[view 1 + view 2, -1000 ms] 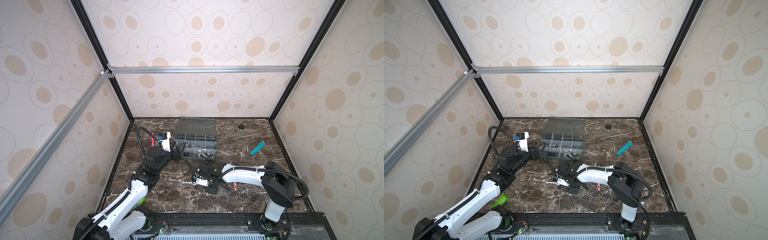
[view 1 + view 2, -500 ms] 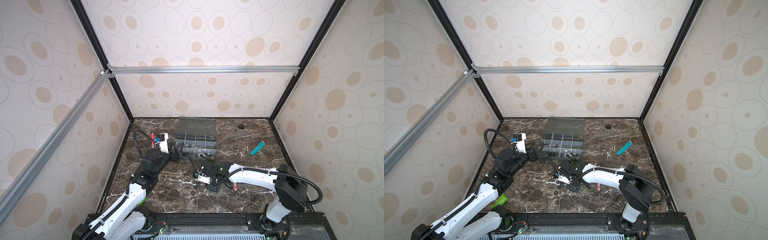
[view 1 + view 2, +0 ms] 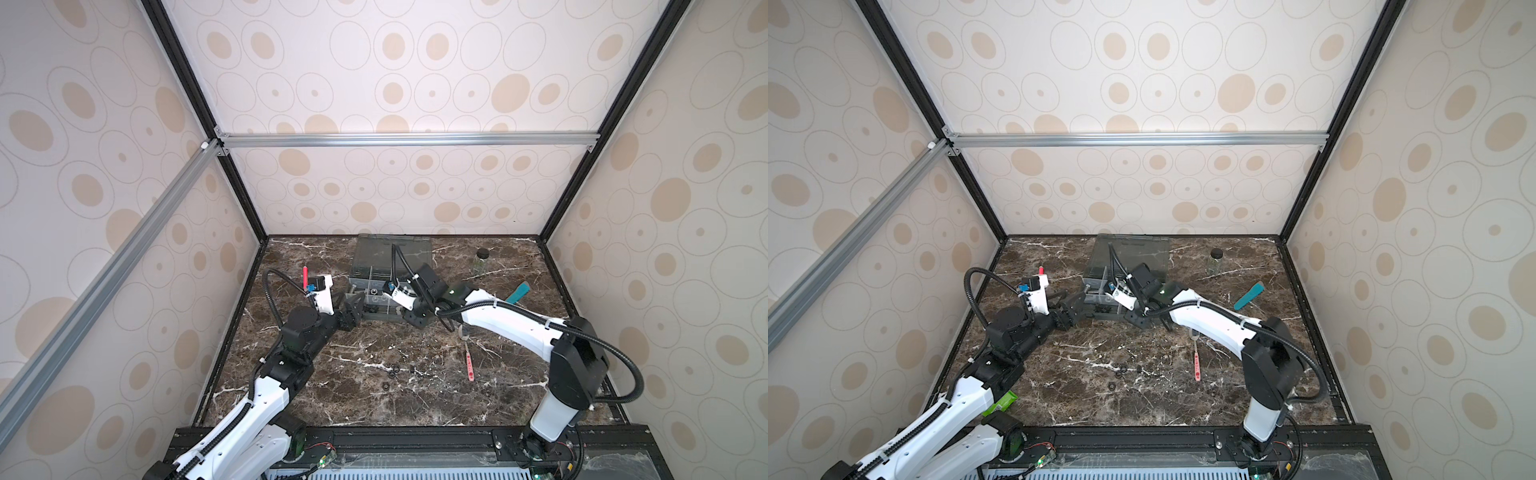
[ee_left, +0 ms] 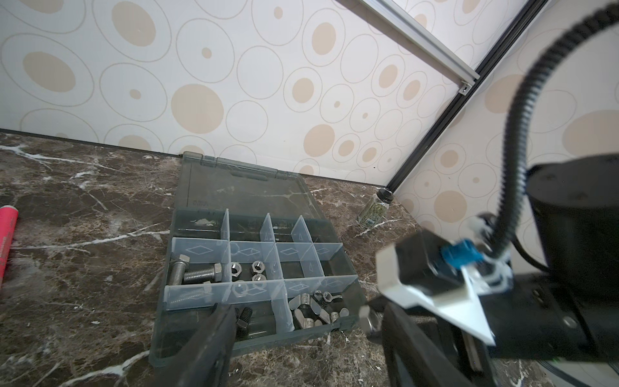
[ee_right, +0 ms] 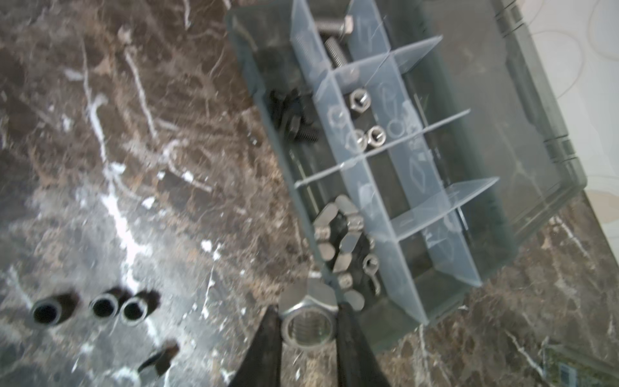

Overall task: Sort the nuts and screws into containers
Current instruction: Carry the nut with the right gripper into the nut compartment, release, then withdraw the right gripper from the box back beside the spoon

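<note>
The right gripper [image 5: 307,313] is clamped on a large silver hex nut [image 5: 308,323], threaded bore facing the wrist camera, pinched between the two black fingers [image 5: 268,338]. Nut hangs at the near right corner of the grey plastic organizer box [image 4: 294,335], at the wall's edge, beside the compartment holding silver wing nuts [image 4: 310,310]. The smoky see-through lid [image 4: 241,191] lies open toward the back wall. Other compartments: two silver hex-head bolts [image 4: 194,273] at the left of the middle row; small silver hex nuts [image 4: 256,268] in the one next to them; short dark screws [image 4: 244,317] in the near left one. The left gripper [image 3: 354,307] sits at the box's left side, jaws standing apart. One of its fingers crosses the near wall by the short dark screws; whether it touches the box cannot be told. On the dark brown marble-pattern tabletop [image 3: 374,415], well apart from the box toward the front: a few black ring nuts [image 3: 395,370], loose. A pink-handled spoon [image 3: 469,365] lies to their right. Back right: small black-capped glass jar [image 3: 481,262], upright; a teal flat tool [image 3: 517,293] nearer the right wall. A red stick [image 3: 304,276] lies left of the box.
</note>
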{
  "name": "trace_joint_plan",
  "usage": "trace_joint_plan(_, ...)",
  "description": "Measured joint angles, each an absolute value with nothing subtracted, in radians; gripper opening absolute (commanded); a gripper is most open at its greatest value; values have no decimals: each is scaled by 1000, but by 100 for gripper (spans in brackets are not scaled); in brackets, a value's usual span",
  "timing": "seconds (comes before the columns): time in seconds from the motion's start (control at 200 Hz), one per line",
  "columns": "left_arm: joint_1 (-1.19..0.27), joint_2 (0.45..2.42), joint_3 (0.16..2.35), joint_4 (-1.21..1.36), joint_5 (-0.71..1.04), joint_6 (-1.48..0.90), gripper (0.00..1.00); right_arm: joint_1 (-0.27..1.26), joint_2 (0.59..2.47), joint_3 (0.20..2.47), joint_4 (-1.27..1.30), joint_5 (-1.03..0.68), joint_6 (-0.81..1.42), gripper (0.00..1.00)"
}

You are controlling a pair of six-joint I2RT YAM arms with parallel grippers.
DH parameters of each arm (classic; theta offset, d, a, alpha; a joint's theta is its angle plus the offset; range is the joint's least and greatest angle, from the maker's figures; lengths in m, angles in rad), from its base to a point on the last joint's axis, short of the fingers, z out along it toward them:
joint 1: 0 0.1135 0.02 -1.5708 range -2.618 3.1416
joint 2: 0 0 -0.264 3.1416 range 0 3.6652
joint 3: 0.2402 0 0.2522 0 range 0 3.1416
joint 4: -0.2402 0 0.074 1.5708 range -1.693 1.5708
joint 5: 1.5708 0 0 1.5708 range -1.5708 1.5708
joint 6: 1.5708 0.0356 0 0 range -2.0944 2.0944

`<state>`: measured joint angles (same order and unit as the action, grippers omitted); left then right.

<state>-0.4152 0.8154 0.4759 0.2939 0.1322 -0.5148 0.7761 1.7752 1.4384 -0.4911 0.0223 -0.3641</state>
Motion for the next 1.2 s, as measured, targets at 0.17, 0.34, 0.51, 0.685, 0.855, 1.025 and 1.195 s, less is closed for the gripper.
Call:
trace_joint_plan(0.17,-415,761,461,270,124,-524,70,751,1975,1650,-447,20,-346,21)
trace_joint_plan(0.34,-414,714,439,243,123,-538,70,751,2164,1831,-427,31,-305,22)
trace_joint_plan(0.51,-414,669,426,209,112,-545,71,751,2278,1932,-440,55,-268,24)
trace_joint_plan(0.685,-414,635,416,194,94,-547,71,751,2299,1942,-453,87,-239,35)
trace_joint_plan(0.855,-414,633,406,193,88,-554,71,751,2299,1943,-457,97,-221,44)
trace_joint_plan(1.025,-414,633,400,192,86,-558,72,751,2299,1940,-455,106,-213,44)
trace_joint_plan(1.195,-414,628,397,192,83,-561,72,749,2284,1902,-430,109,-203,45)
